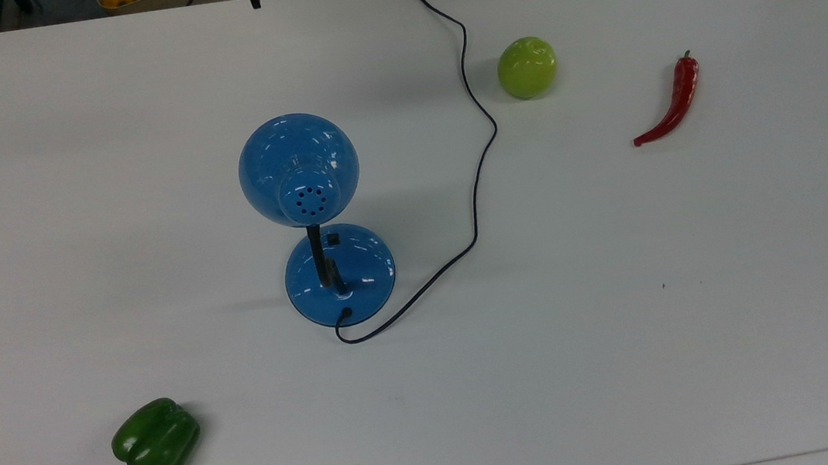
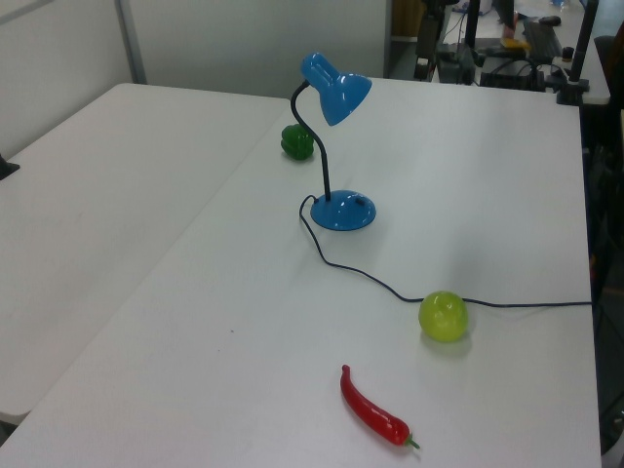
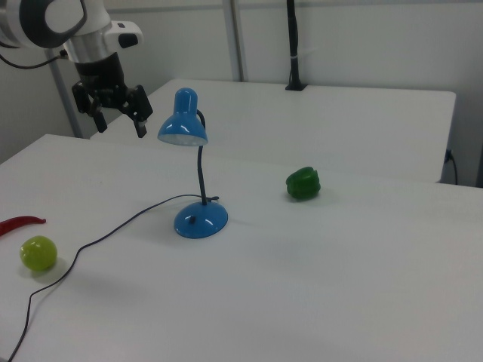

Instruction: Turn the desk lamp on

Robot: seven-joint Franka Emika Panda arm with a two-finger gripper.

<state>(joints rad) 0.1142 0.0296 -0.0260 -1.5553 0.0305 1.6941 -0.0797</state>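
On the white table (image 1: 626,317) the lamp (image 1: 320,227) stands near the middle, its round blue base (image 1: 341,276) flat on the surface, with a small black switch (image 1: 333,238) on the base. A black neck (image 3: 201,177) rises and curves to the blue shade (image 3: 183,124), which tips downward. Its thin cord (image 1: 479,155) leaves the base, loops, and snakes off across the table to the edge.

In the right view, nearest the camera, a lime (image 3: 38,253) sits at the right view's left, with a chili (image 3: 19,223) just behind it. The lamp stands farther back, and a green pepper (image 3: 303,183) lies beyond it toward the right view's right. Nearer the camera than the lamp, the gripper (image 3: 118,113) hangs in the air at the right view's left of the shade, close to it but apart, fingers (image 3: 143,124) spread and holding nothing.
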